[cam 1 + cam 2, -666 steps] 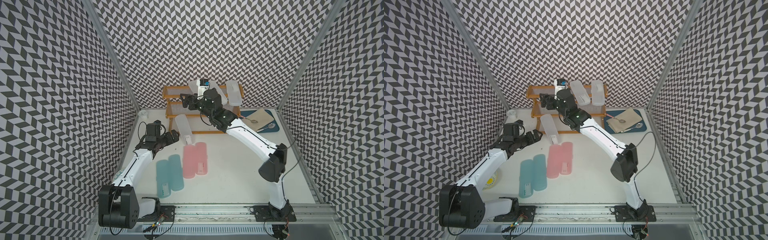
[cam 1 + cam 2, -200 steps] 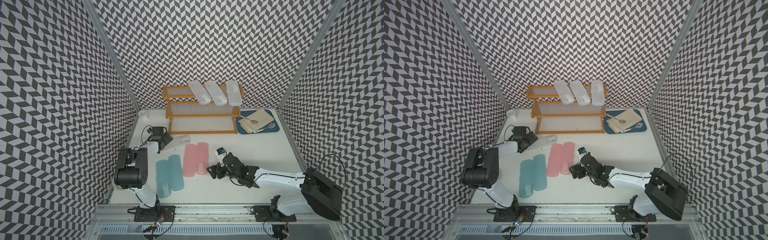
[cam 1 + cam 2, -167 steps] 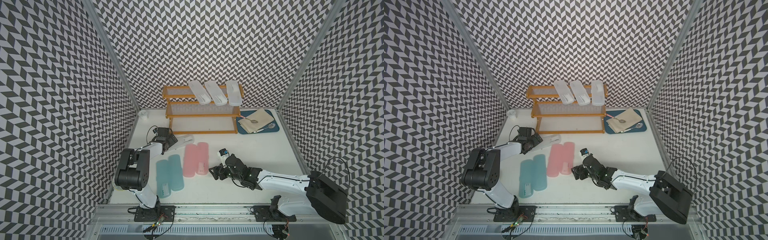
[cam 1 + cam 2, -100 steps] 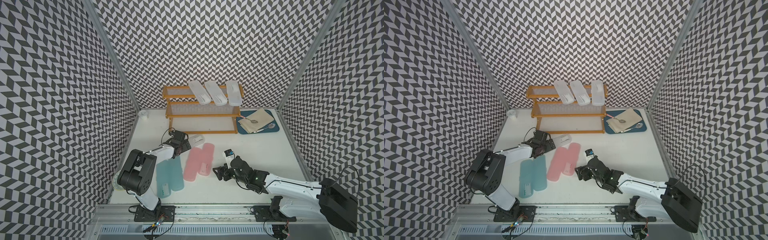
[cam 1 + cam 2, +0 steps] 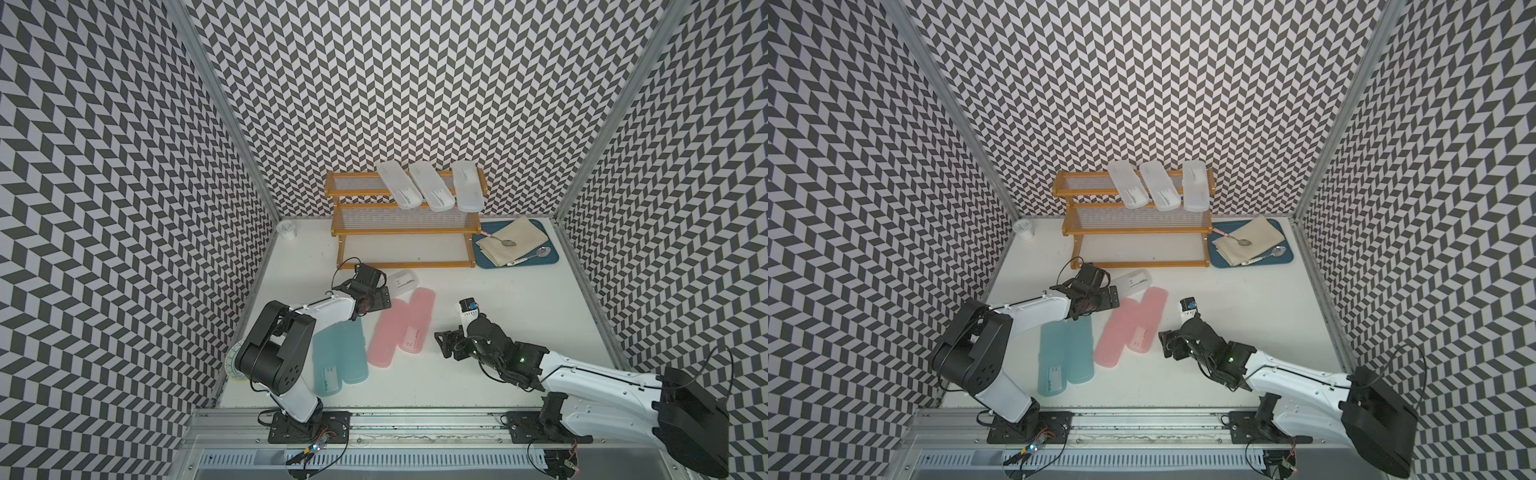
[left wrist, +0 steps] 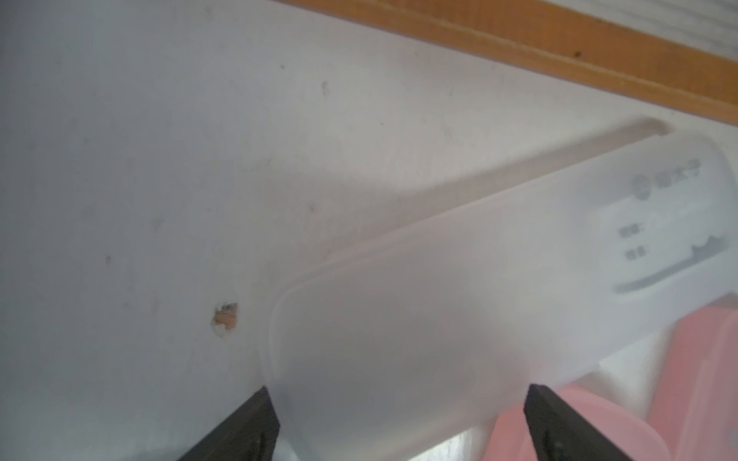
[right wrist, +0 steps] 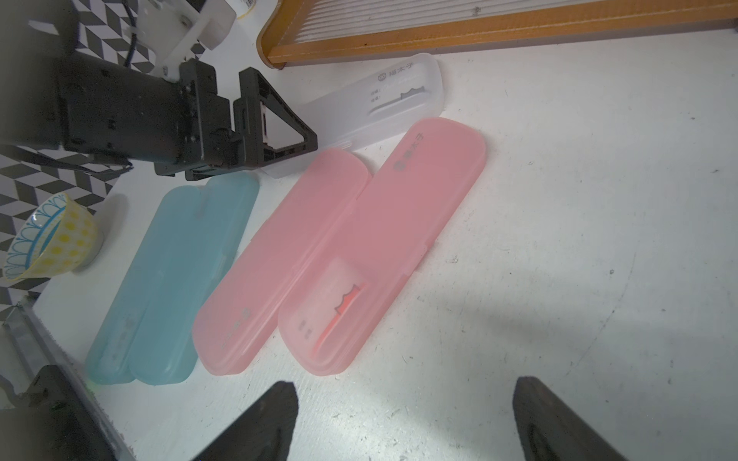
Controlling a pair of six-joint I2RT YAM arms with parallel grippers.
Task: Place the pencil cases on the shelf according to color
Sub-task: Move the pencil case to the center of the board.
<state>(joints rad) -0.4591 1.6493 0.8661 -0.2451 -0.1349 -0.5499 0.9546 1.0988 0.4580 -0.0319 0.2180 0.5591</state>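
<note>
The step in hand is the pickup of the fourth white case (image 5: 401, 281), the last of its colour off the shelf (image 5: 405, 205). Three white cases (image 5: 430, 190) lie side by side on the top tier, toward its right end. The shelf stands at the back edge of the worktop (image 5: 498, 316), and its middle and bottom tiers are bare.

The fourth white case lies flat on the worktop just in front of the shelf's bottom rail, angled, with its labelled end toward the shelf. The left end effector (image 5: 377, 296) straddles its other end with the jaws spread wide. In the left wrist view the right tip sits right at a long edge and the left one just off the short end, and no squeeze is evident, so the case looks bracketed rather than grasped.

The right end effector (image 7: 403, 403) is released and empty, low over the worktop just beside the pink cases (image 5: 390, 336). These lie side by side near the middle. The teal cases (image 5: 349, 361) lie beside them toward the front-left corner.

The next move probably calls for closing across the case's width, lifting it clear of the nearest pink case and carrying it to the free left part of the top tier. The grip spans nearly the full jaw width, so slipping seems a risk.
</note>
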